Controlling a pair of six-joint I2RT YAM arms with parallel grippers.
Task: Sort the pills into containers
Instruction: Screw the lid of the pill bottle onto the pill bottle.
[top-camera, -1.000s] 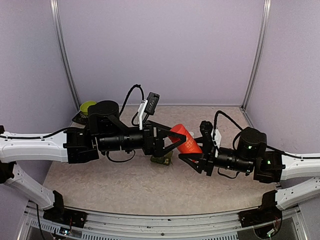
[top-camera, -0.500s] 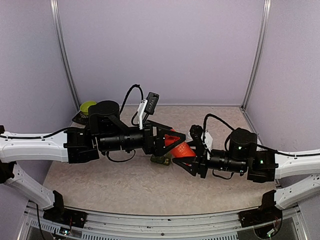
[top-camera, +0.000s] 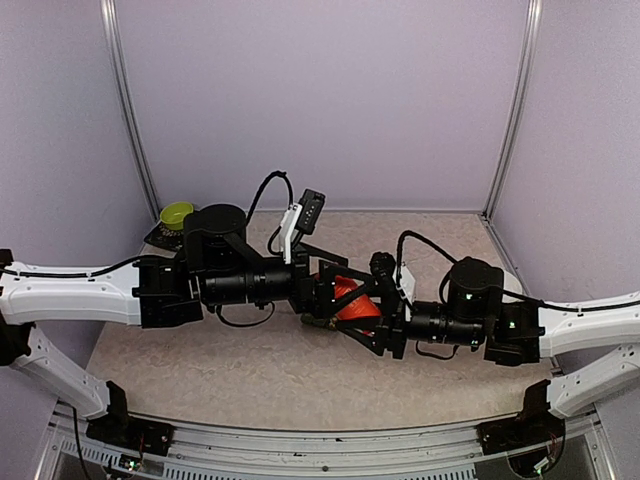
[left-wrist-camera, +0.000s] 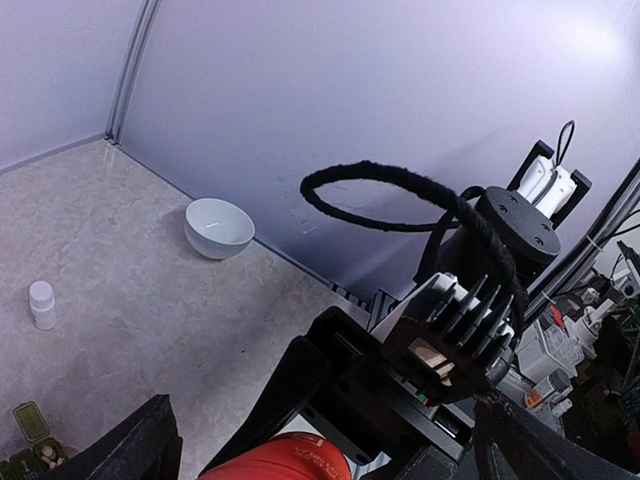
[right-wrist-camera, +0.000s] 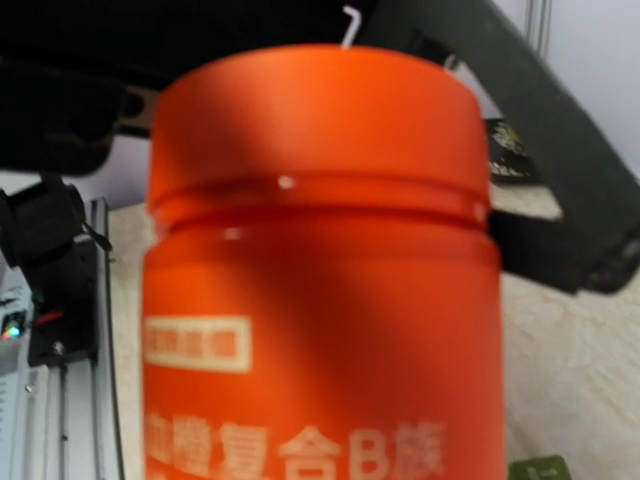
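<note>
Both arms are meeting over the middle of the table (top-camera: 250, 370), and the right gripper (top-camera: 368, 312) is clamping the red bottle (top-camera: 352, 300) by its body, holding it up off the surface and tilted with its cap end pointing towards the left arm. The left gripper (top-camera: 328, 290) is spreading its jaws as wide as they go, one finger on each side of that cap end, and it is not pinching anything. From the right wrist the bottle is filling nearly the whole view, orange-red with a pale label and blurred at this range, while the dark left fingers are showing behind its lid. The containers (top-camera: 318, 321) are lying on the table right under the two grippers, mostly hidden from above by the left one. In the left wrist view the dark green strip is peeking in at the bottom left corner with one lid standing open, something pale is sitting in a compartment, too small to make out, and a tiny white bottle (left-wrist-camera: 41, 304) is standing upright near it. A white bowl (left-wrist-camera: 218, 227) is sitting farther back by the wall, and a yellow-green bowl (top-camera: 177, 213) is sitting at the far left corner.
</note>
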